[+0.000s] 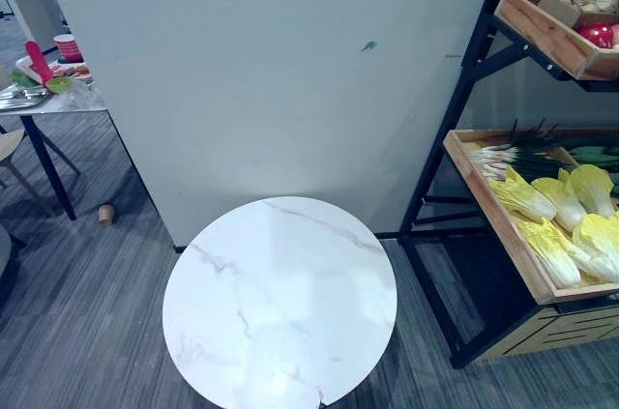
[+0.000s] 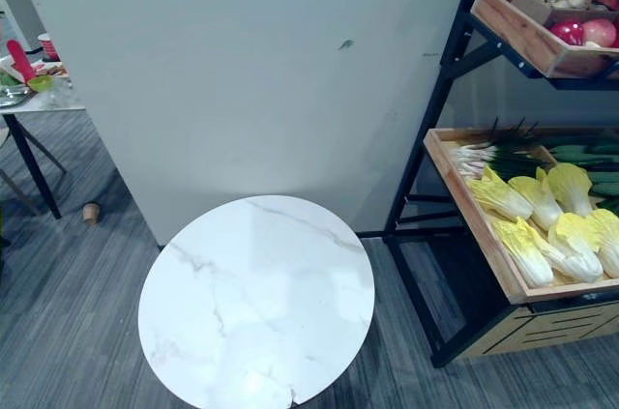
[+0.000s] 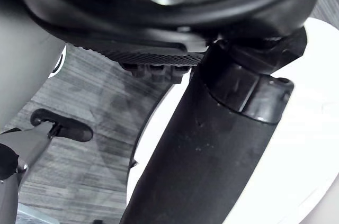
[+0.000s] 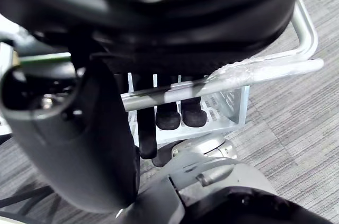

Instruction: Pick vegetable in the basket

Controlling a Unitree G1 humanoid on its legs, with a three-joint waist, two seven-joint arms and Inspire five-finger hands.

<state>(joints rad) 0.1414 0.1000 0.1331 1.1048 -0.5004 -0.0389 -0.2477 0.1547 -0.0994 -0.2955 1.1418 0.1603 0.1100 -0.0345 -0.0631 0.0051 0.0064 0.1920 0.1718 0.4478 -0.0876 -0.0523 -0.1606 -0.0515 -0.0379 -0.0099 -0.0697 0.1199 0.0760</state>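
Right hand (image 4: 168, 121) is hooked round the wire handle (image 4: 254, 73) of the white basket (image 4: 225, 105), which hangs low over the carpet (image 4: 296, 128). Left hand (image 3: 212, 144) is beside the round marble table (image 1: 280, 303); can't tell its finger state. Chinese cabbages (image 1: 566, 206) lie in the wooden crate (image 1: 498, 225) on the rack (image 1: 437, 153), well off to the right. Risk: on the reach the basket swings into the table or rack, or the handle slips.

no readable text, no labels, numbers or signs on any surface
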